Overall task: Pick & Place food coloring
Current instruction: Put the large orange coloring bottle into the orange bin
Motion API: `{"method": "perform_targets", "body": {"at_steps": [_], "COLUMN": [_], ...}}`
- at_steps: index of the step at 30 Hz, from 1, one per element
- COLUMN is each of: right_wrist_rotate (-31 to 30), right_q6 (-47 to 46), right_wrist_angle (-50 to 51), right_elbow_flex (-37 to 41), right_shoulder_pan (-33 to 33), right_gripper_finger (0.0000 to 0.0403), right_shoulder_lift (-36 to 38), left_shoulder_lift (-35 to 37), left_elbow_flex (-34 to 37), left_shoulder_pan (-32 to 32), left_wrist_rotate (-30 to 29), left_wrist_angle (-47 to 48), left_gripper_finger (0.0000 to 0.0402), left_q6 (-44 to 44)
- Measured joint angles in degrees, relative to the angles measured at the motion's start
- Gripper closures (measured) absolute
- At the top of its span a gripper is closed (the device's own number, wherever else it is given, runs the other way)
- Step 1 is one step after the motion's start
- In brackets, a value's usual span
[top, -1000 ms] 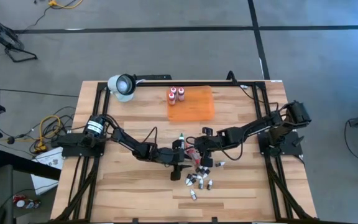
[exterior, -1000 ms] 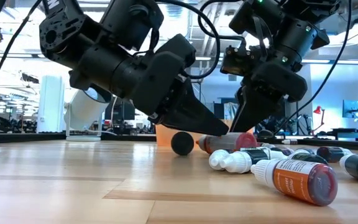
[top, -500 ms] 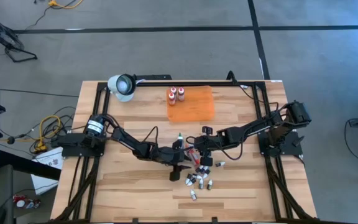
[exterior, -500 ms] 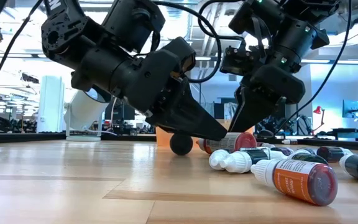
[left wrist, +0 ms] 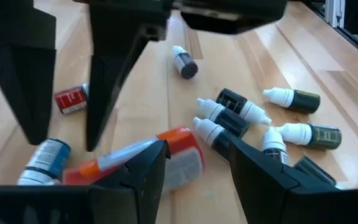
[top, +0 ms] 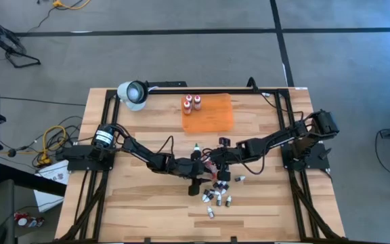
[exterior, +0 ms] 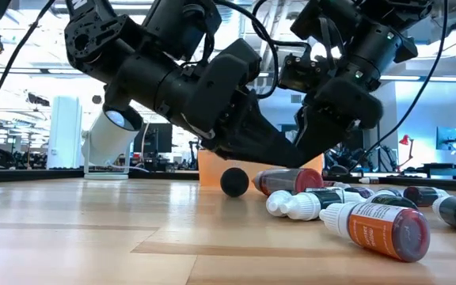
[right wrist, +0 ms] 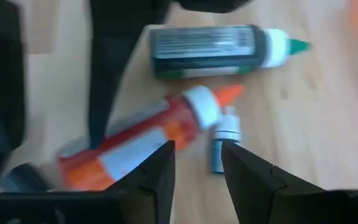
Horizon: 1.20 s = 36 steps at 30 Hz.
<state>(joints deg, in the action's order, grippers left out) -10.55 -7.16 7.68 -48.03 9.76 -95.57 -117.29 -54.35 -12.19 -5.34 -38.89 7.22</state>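
An orange-red food coloring bottle [left wrist: 180, 151] [right wrist: 135, 140] [exterior: 290, 180] with a white cap lies on its side at mid-table. My left gripper [left wrist: 197, 149] [top: 198, 169] comes in low from the left, open, with the bottle's base end in its gap. My right gripper [right wrist: 197, 149] [top: 217, 163] points steeply down from the right, open, over the bottle's cap end and a tiny blue dropper [right wrist: 219, 148]. Several small dark and white-capped bottles [left wrist: 272, 124] [top: 217, 195] lie scattered nearer the front edge. My left gripper has one finger [left wrist: 145, 171] over the orange-red bottle's body, near its base end; I cannot tell whether it touches. My right gripper has one finger [right wrist: 157, 171] in front of the same bottle's body; touch cannot be told. The bottle lies flat on the table.
A flat orange mat [top: 214, 116] lies at the far middle with red bottles [top: 191, 103] upright on its left corner. A dark bottle with a green tip [right wrist: 216, 45] lies just beyond the grippers. A white lamp head [top: 134, 93] stands at the far left.
My left gripper has risen a little and edged toward the table's right, closer to the right gripper; its fingertip, which sat low at the orange-red bottle, now stands higher. The bottle stays on the table.
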Motion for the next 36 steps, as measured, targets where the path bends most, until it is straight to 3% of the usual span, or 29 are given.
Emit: {"method": "perform_targets", "body": {"at_steps": [4, 7, 13, 18, 23, 30, 36], "right_wrist_rotate": [-1.73, -1.60, -1.28, -1.46, -1.79, -2.86, -1.50], "right_q6": [-5.12, -9.34, -14.40, -17.02, -20.12, -24.41, -25.98], "right_wrist_angle": [1.24, 0.07, -3.94, -0.55, 6.86, 18.38, 19.87], "right_elbow_flex": [0.00, 0.00, -0.32, -3.83, -9.42, -16.57, -20.16], "right_shoulder_pan": [-0.15, 0.08, 0.92, 1.09, 0.99, 0.59, 0.61], "right_gripper_finger": [0.0281, 0.0281, 0.0281, 0.0281, 0.0280, 0.0245, 0.0206], "right_shoulder_lift": [2.93, 5.94, 7.01, 2.82, -2.42, -6.76, -9.66], "left_shoulder_lift": [2.30, 6.30, 15.43, 19.75, 20.41, 20.37, 20.37], "left_elbow_flex": [-0.03, -0.06, -0.03, 0.17, 0.20, 0.20, 0.20], "left_shoulder_pan": [-1.12, -2.28, -7.19, -11.46, -14.13, -15.28, -16.26], "left_wrist_rotate": [-0.32, -3.62, -18.06, -28.52, -34.74, -35.04, -35.01], "left_wrist_angle": [3.51, 14.42, 37.06, 48.48, 53.38, 54.69, 54.54], "left_gripper_finger": [0.0233, 0.0233, 0.0233, 0.0233, 0.0233, 0.0233, 0.0233], "left_q6": [-1.52, -1.73, -0.44, 3.99, 8.45, 12.26, 15.06]}}
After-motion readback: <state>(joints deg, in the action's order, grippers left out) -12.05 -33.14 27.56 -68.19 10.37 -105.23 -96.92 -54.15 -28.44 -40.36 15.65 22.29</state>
